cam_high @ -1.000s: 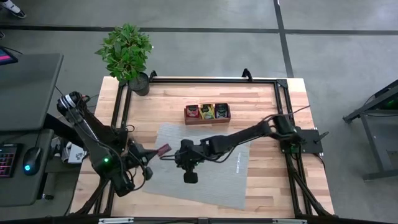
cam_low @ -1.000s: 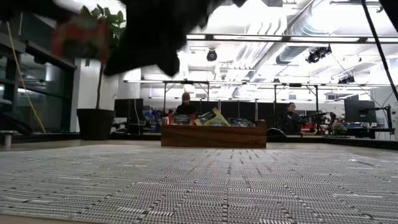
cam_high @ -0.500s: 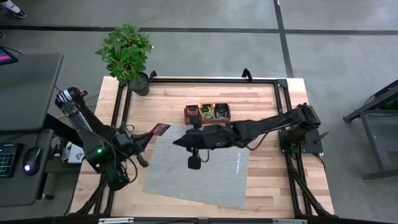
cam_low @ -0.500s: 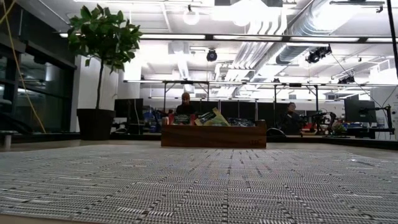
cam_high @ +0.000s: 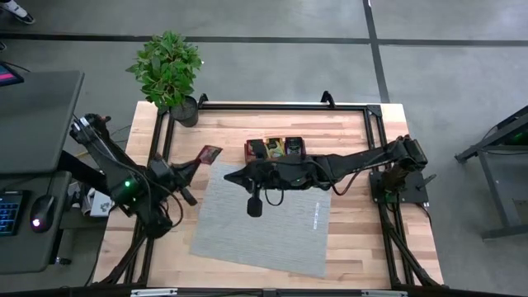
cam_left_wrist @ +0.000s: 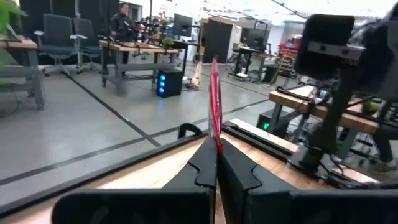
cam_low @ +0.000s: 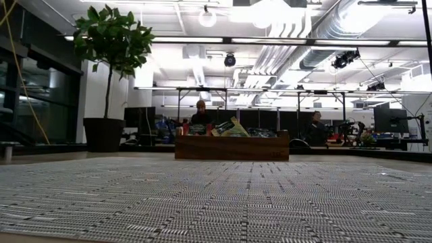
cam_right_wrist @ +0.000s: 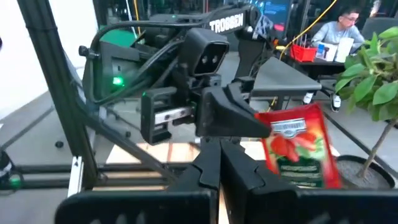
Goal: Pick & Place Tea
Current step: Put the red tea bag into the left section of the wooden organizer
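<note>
My left gripper (cam_high: 199, 162) is shut on a red tea sachet (cam_high: 211, 153), in the air over the bare wood left of the wooden tray (cam_high: 275, 149). The right wrist view shows the sachet's face (cam_right_wrist: 297, 148); the left wrist view shows it edge-on (cam_left_wrist: 214, 99). My right gripper (cam_high: 232, 176) is shut and empty over the grey mat's far edge (cam_high: 239, 169), pointing at the left gripper. The tray holds more sachets (cam_high: 275, 148), which stick up above its wall in the low view (cam_low: 229, 128). My left gripper pinches the red sachet by one edge (cam_left_wrist: 216, 142) between its two fingertips (cam_right_wrist: 239, 123). The fingers come from the table's left, roughly level. The rest of the sachet stands out beyond the fingertips, lifted clear of the table.
The grey mat (cam_high: 264, 223) covers the table's middle. A potted plant (cam_high: 169, 70) stands at the far left corner. A black frame (cam_high: 272, 106) runs along the table's far and side edges. People sit at desks in the room beyond.
My left gripper has carried the red sachet up off the mat's left part and toward the far edge, onto the bare wood left of the tray. My right gripper has drawn toward the far edge too and has risen out of the low view.
</note>
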Tool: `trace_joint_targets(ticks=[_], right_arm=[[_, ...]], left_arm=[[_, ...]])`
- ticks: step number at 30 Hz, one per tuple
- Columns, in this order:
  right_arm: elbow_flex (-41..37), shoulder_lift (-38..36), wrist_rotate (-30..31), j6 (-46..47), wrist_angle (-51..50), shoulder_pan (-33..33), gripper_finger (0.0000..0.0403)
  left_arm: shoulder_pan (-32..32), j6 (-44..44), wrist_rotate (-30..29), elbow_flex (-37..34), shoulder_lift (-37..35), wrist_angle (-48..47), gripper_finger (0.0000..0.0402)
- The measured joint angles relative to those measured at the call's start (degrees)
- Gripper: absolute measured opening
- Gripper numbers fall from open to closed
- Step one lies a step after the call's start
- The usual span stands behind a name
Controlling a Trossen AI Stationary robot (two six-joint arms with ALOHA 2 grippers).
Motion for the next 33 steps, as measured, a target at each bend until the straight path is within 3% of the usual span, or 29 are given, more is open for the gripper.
trace_joint_targets(ticks=[8,12,18,26,33], right_arm=[[0.04,1.09,0.00,8.42,2.34,-2.45,0.0002],[0.04,2.58,-4.43,12.40,4.10,-5.20,0.0019],[0.04,4.96,-7.83,12.00,11.84,-7.33,0.0063],[0.09,6.53,-11.82,14.11,13.31,-11.43,0.0141],[0.01,7.87,-22.07,16.09,20.61,-14.69,0.0192]], left_arm=[[2.15,7.16,0.14,8.06,-2.79,-6.64,0.0000],[2.11,11.41,0.08,11.93,-2.94,-7.56,0.0000],[2.11,14.28,0.03,14.24,-2.90,-7.71,0.0000],[0.43,14.86,0.02,17.08,-2.86,-7.59,0.0000],[0.49,16.65,-0.14,19.56,-2.60,-7.58,0.0000]])
